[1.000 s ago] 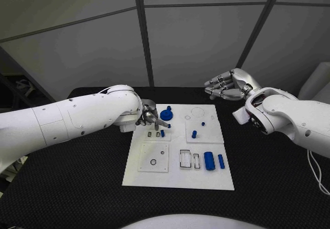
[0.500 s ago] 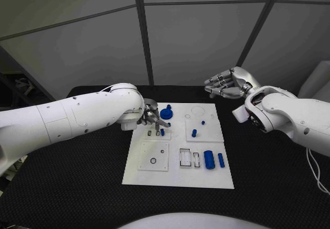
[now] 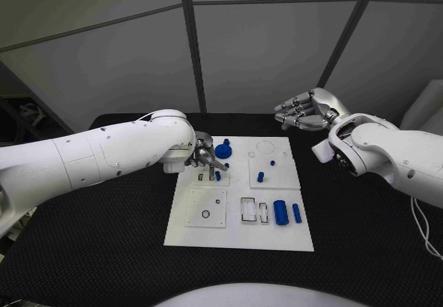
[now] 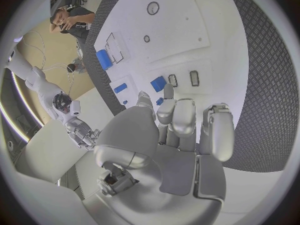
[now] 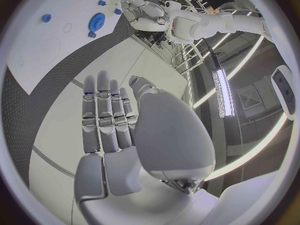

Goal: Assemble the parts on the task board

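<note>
On the black table [image 3: 111,243], the white task board [image 3: 240,238] is lying in the middle, and the work is looking only partly done. Toward 12 o'clock on the board a blue gear [image 3: 223,151] is already sitting, and two small blue pegs [image 3: 261,177] are standing near the centre. Toward 4 o'clock two blue cylinders [image 3: 280,213] are lying loose beside empty rectangular slots [image 3: 248,212], so I am judging these are waiting to be placed.

The left hand [image 3: 205,160] is working at about 10 o'clock on the board, its fingertips pointing down at a small blue part [image 4: 159,83] next to two small slots; whether it is pinching this part I cannot tell.

The right hand [image 3: 305,111] is hovering off the board, past its 1 o'clock corner, fingers straight and together, holding nothing.
</note>
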Controlling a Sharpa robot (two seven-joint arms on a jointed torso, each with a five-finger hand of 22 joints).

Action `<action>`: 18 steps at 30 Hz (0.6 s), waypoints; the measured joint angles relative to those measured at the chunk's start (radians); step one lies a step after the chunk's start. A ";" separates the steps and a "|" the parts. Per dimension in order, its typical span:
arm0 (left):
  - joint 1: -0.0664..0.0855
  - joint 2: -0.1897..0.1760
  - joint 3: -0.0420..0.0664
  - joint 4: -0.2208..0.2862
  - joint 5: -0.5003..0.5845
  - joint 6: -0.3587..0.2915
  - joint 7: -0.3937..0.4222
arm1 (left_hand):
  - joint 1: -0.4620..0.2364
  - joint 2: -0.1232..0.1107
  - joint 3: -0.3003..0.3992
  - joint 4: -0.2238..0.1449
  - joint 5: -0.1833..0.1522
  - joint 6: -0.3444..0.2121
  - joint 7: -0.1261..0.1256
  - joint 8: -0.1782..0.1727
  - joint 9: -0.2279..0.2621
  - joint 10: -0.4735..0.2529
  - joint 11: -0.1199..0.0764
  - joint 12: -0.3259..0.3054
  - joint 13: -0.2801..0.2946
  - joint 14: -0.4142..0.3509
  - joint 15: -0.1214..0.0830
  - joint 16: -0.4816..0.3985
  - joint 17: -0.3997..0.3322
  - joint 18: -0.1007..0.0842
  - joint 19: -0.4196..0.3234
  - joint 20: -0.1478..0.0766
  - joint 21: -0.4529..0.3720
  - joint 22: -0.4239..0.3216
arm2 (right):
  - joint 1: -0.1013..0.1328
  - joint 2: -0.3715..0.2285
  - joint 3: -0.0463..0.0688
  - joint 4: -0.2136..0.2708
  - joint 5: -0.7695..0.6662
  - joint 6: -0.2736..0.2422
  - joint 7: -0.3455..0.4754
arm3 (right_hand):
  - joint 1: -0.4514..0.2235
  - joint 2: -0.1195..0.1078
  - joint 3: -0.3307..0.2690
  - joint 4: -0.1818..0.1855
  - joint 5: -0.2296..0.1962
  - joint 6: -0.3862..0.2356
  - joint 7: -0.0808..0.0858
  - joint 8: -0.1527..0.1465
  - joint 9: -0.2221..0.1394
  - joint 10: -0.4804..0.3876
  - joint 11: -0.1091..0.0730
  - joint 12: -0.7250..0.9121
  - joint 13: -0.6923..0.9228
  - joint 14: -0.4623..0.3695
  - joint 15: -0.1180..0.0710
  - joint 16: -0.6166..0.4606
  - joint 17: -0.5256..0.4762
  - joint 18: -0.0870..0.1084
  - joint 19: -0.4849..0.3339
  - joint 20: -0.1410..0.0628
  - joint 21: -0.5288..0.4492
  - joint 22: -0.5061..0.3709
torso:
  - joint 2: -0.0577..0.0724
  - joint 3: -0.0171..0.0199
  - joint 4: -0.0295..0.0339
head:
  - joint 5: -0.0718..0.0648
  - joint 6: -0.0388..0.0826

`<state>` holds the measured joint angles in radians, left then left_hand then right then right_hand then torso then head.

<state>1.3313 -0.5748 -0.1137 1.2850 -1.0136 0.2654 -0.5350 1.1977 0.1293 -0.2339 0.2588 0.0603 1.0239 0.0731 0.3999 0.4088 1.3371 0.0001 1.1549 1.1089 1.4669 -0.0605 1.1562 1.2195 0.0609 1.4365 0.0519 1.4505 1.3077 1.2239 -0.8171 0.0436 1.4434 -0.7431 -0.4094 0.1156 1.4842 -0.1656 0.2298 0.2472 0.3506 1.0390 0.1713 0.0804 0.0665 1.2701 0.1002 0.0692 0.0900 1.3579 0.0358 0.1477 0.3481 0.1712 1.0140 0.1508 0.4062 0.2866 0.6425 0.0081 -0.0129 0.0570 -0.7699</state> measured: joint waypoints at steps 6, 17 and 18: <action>0.000 0.007 0.000 -0.005 0.000 0.013 -0.001 | 0.004 0.004 0.007 -0.007 0.000 0.000 0.000 0.000 0.005 0.000 0.000 0.000 0.001 0.000 0.000 0.000 0.000 0.000 0.000 0.000 0.004 0.000 | 0.000 0.002 0.000 -0.002 0.000 0.000 -0.001 | 0.000 0.000 0.000 0.000 0.000 0.000 0.000 0.000 0.000 0.000 0.000 0.000 -0.001 0.000 0.000 0.000 0.000 0.000 0.000 0.000 0.000 -0.001 | 0.000 0.0001 0.0000 | -0.001 -0.002; 0.000 0.018 -0.003 -0.019 -0.001 0.039 -0.002 | 0.010 0.009 0.023 -0.023 0.000 0.000 0.000 0.004 0.019 0.000 0.000 0.000 0.001 0.000 0.000 0.000 0.001 0.000 0.000 0.000 0.004 0.000 | 0.000 0.005 0.000 -0.006 0.001 0.001 -0.004 | 0.000 0.000 0.000 0.000 0.004 -0.004 0.004 0.000 0.000 -0.002 0.002 0.000 -0.002 0.000 0.000 -0.005 -0.001 0.000 0.000 0.000 -0.005 -0.002 | 0.000 0.0001 -0.0003 | -0.002 -0.005; 0.000 0.019 -0.003 -0.019 -0.001 0.040 -0.003 | 0.018 0.009 0.023 -0.023 0.000 0.000 0.000 0.004 0.020 0.000 0.000 0.000 0.001 0.000 0.000 0.000 0.001 0.000 0.000 0.000 0.004 0.000 | 0.000 0.005 0.000 -0.007 0.001 0.001 -0.004 | 0.000 0.000 0.000 0.000 0.005 -0.004 0.004 0.000 0.000 -0.004 0.003 0.000 -0.003 0.000 0.000 -0.005 -0.001 0.000 0.000 0.000 -0.005 -0.003 | 0.000 0.0001 -0.0003 | -0.003 -0.005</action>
<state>1.3313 -0.5559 -0.1165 1.2658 -1.0145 0.3054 -0.5376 1.2154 0.1386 -0.2110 0.2358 0.0604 1.0239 0.0731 0.4037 0.4292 1.3367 0.0005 1.1548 1.1100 1.4669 -0.0606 1.1562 1.2206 0.0609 1.4364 0.0519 1.4544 1.3077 1.2239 -0.8125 0.0435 1.4368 -0.7425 -0.4083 0.1116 1.4843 -0.1656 0.2298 0.2472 0.3553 1.0353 0.1750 0.0804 0.0664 1.2666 0.1037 0.0692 0.0874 1.3579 0.0358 0.1427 0.3471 0.1711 1.0139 0.1507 0.4015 0.2837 0.6425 0.0081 -0.0132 0.0544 -0.7745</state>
